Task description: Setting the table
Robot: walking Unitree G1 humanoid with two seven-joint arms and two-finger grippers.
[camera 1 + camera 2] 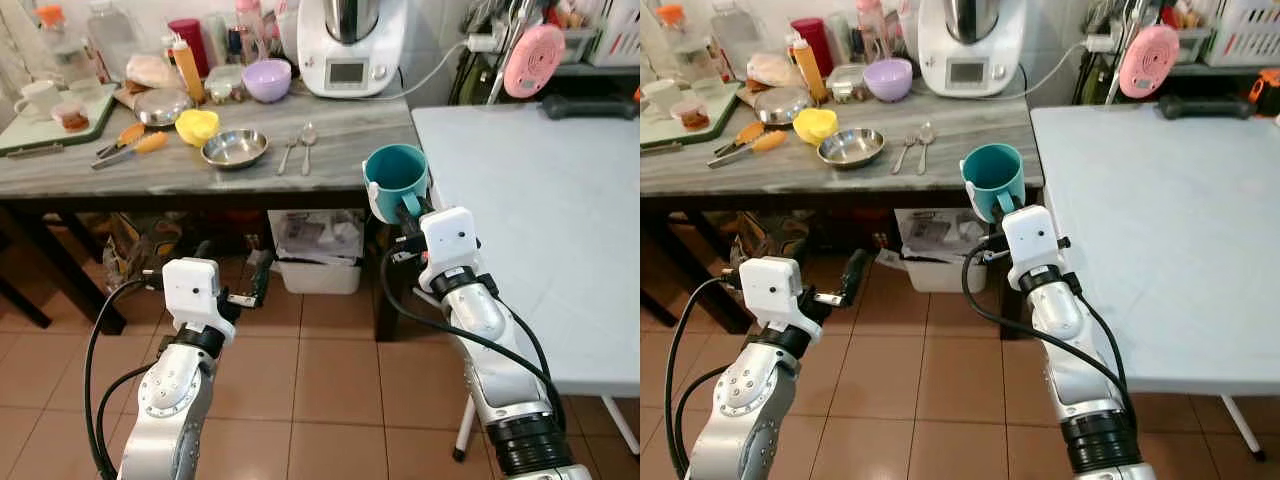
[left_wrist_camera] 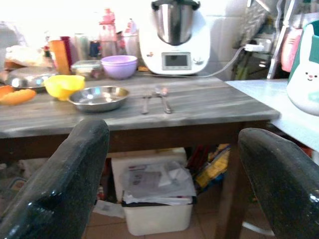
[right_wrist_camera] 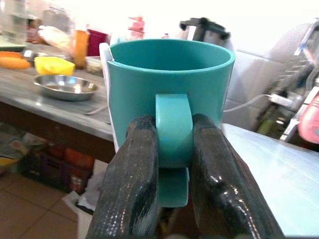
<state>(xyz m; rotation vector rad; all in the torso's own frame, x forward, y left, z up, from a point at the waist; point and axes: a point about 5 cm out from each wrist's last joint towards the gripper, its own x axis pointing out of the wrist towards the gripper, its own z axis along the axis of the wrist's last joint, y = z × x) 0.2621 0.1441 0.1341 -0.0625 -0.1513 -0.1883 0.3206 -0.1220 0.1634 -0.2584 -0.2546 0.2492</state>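
Teal mug (image 3: 172, 94), one only, pinched by its handle in the right gripper (image 3: 172, 164), upright in the air at the corner where the grey counter (image 1: 340, 140) meets the pale table (image 1: 540, 220).

The two black fingers (image 3: 132, 179) press the handle from both sides. The left gripper (image 2: 174, 184) is held in front of the counter, a little above the height of its top, with its fingers spread wide, holding nothing. On the counter: one steel bowl (image 1: 235, 148), one yellow bowl (image 1: 197, 125), one purple bowl (image 1: 267, 79), and two pieces of cutlery (image 1: 298, 145) side by side, probably a fork and a spoon. One white kitchen machine (image 1: 350, 45) stands behind, its top cut off. A white bin (image 1: 318, 255) sits partly hidden under the counter.
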